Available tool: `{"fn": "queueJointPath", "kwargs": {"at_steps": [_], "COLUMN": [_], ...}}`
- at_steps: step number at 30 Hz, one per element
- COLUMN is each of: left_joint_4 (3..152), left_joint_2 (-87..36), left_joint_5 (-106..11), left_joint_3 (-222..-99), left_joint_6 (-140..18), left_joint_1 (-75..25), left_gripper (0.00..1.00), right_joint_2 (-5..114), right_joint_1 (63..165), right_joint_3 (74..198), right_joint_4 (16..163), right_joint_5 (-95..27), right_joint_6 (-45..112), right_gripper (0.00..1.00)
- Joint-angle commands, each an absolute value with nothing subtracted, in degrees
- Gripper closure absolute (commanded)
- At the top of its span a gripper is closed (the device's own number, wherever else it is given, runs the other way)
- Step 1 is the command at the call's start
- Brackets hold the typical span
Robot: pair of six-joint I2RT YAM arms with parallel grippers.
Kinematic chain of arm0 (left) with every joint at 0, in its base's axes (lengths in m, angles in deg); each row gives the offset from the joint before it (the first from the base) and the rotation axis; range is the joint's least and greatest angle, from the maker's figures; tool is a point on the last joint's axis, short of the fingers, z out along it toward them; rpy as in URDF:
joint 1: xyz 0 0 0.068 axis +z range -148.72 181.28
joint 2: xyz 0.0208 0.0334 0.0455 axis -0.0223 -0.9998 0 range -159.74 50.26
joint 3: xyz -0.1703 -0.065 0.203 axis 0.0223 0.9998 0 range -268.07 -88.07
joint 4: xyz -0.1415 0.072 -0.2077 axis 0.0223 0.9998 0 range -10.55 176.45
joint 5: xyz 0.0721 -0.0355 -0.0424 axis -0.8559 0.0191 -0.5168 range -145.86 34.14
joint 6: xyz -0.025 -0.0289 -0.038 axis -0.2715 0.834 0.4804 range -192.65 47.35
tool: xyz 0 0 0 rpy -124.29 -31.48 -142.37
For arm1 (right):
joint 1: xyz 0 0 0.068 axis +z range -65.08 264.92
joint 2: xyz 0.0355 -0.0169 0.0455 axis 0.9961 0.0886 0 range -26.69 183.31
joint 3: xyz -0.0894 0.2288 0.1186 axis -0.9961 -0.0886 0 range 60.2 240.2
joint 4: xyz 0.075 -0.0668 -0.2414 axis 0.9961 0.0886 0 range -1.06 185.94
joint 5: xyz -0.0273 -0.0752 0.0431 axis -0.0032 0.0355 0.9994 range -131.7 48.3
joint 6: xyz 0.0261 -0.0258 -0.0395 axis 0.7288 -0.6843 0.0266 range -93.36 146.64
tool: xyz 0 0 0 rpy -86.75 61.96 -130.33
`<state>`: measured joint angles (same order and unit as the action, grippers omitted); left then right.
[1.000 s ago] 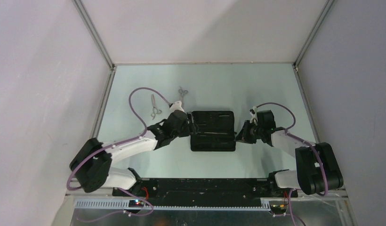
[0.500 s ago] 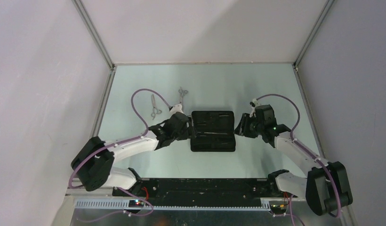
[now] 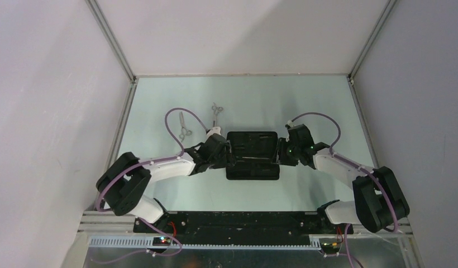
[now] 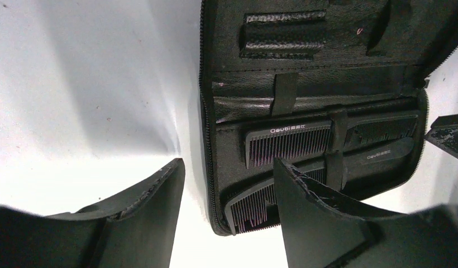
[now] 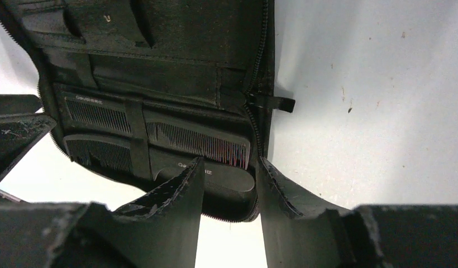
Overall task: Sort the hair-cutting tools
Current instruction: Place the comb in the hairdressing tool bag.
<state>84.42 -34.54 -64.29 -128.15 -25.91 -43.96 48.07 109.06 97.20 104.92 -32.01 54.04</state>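
moved, overhead view: both arms have drawn in on the open black case [image 3: 252,155] at mid-surface [image 3: 305,100]; the right claw [image 3: 280,152] has closed the gap to the case's right edge, and the left claw [image 3: 229,158] has nudged onto its left edge.
unmoved, overhead view: the near scissors [image 3: 185,127] and the far scissors [image 3: 216,113] lie where they did, loose on the surface up and left of the case, apart from each other and from both claws.
left wrist view: left claw [image 4: 228,167] released, jaws wide, one jaw over bare surface, the other over the case's lower corner; nothing gripped. two black combs [image 4: 305,139] sit strapped side by side in one half of the case; the loops [image 4: 282,33] in the other half look vacant.
right wrist view: right claw [image 5: 229,167] released too, jaws apart astride the zip edge beside the ends of the combs, not yet pinching it.
meaning for the task: by the look of it, the claws are set to steady the case; the combs appear stowed, and both scissors are still to be fetched to the vacant loops.
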Motion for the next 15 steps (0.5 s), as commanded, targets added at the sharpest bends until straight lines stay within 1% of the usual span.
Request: {"fn": "queueJointPath", "kwargs": {"at_steps": [1,8,10,15], "left_joint_4": [81.9,80.7,80.5,80.1], "left_joint_2": [-35.9,-37.8,-38.2,-38.6], "left_joint_5": [-62.8,-60.4,-59.9,-59.0], "left_joint_3": [-129.1,-129.3,-129.5,-129.4], "left_joint_6": [-24.9,-24.3,-24.3,-24.2], "left_joint_1": [-43.6,-43.5,-43.5,-43.5], "left_gripper": [0.36,0.43,0.47,0.53], "right_joint_2": [50.5,54.2,55.2,56.8], "right_joint_1": [109.6,110.1,110.3,112.2], "right_joint_3": [99.3,99.6,99.8,101.7], "right_joint_4": [101.0,100.0,99.9,101.0], "right_joint_5": [-33.0,-33.6,-33.6,-35.4], "right_joint_6": [55.3,55.0,54.7,53.5], "right_gripper": [0.57,0.58,0.60,0.71]}}
